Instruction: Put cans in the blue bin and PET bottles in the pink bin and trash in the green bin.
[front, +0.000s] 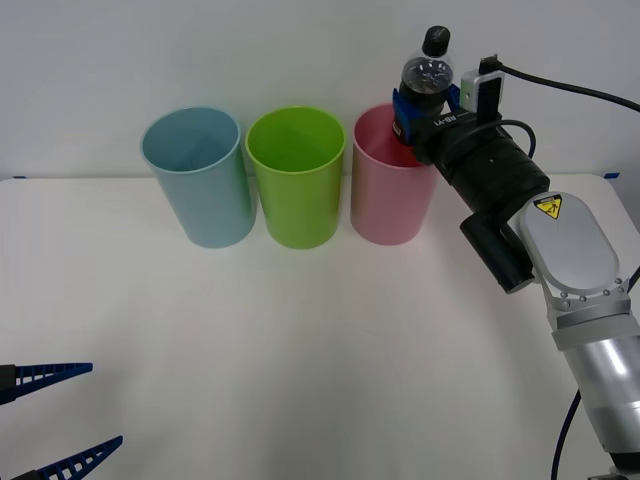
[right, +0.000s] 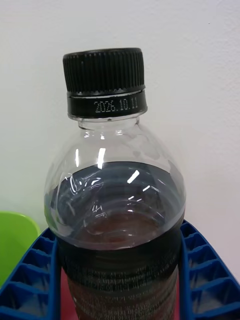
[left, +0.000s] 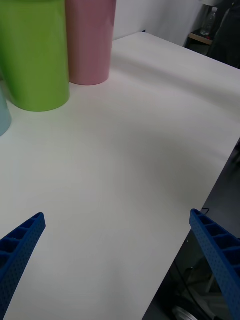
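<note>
Right gripper (front: 428, 100): jaws clamped on the bottle (front: 430, 72), one blue ribbed finger (right: 205, 275) pressed to each side of its lower body. Bottle upright, clear plastic, black screw cap (right: 104, 70) on top, dark band round the lower part, date print on the cap ring. Held in the air just above the far right rim of the pink bin (front: 385, 190), base roughly at rim level, clear of the bench (front: 300, 350). Right arm reaching in from the near right, forearm angled up and left toward the far side.

Left gripper (front: 60, 420): parked low at the near left corner, jaws spread wide, nothing between them; fingers (left: 20, 245) hovering over bare bench surface.

Bins in a row along the far side of the bench, all upright, mouths open: blue bin (front: 197, 180) at left, green bin (front: 296, 180) in the middle, pink at right. Blue and green touching or nearly so at the rims; green and pink just beside each other, small gap lower down where they taper. Contents of the bins hard to make out; inner walls visible, bottoms in shadow.

White wall (front: 300, 50) behind the row. Black cable (front: 560, 85) running from the right wrist off to the right.
</note>
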